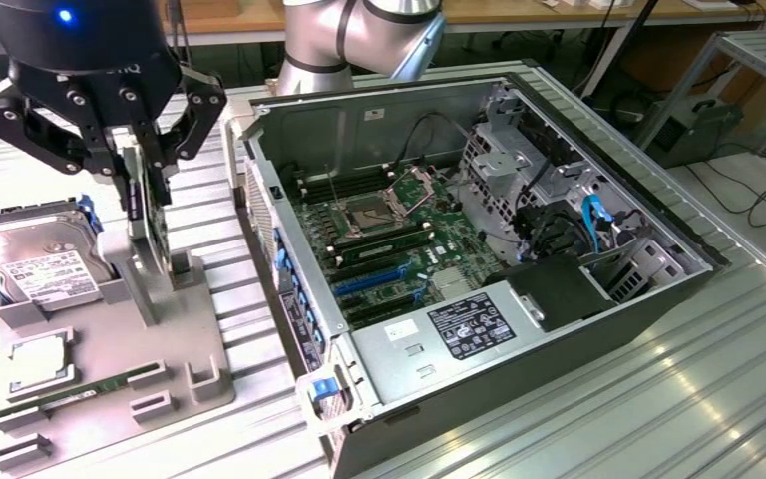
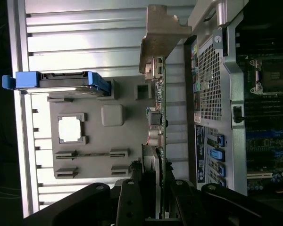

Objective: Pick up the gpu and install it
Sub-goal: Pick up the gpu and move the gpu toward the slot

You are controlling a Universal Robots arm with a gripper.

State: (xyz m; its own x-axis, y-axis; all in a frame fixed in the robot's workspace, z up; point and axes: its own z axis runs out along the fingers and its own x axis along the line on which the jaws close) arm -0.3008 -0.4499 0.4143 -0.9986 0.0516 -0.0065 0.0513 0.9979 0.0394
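The gpu [image 1: 148,251] is a thin dark card standing on edge over the grey parts holder [image 1: 203,344], at the exterior view's left. My gripper [image 1: 137,195] comes down from above, its fingers shut on the card's upper edge. In the wrist view the gpu [image 2: 161,108] appears edge-on, with its pale metal bracket [image 2: 161,33] at the far end and my gripper [image 2: 155,188] clamped around its near end. Whether the card's lower edge still touches the holder is hidden. The open computer case [image 1: 356,120] lies beside it, its motherboard [image 1: 383,239] and blue slots [image 1: 370,284] exposed.
On the holder lie a silver hard drive [image 1: 31,261] in a blue frame, a processor chip [image 1: 37,364] and a green memory stick [image 1: 71,397]. The case's tall side wall [image 2: 207,94] stands close beside the card. A ribbed metal table [image 1: 649,399] carries everything.
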